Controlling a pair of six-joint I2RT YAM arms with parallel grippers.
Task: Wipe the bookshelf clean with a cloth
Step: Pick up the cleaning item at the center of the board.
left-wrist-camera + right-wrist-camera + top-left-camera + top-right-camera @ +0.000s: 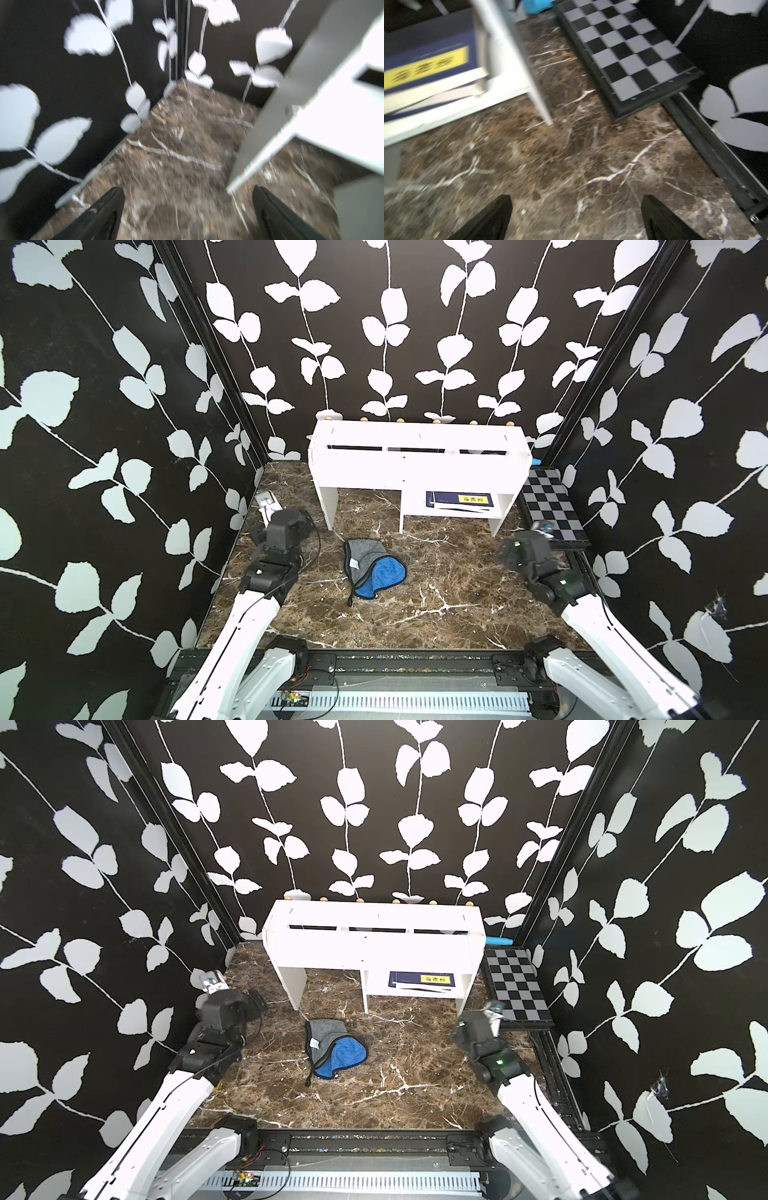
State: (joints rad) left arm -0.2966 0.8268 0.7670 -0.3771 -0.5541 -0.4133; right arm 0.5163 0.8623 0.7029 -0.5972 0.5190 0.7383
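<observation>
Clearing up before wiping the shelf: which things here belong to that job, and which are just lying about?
For the job: bookshelf, cloth.
Just lying about: chessboard, navy book in the bookshelf's lower compartment, small blue item behind the bookshelf's end.

One bookshelf [419,472] stands at the upper middle of both top views, with three dark slots [422,450] and six wooden knobs [400,420] along its top. One book [459,499] with a yellow label is plain in it; whether another lies beneath is unclear. One cloth [374,568] on one counter [436,614]. One checkered board [552,510] at right. Two hands: left hand [188,188], right hand [576,196].
</observation>
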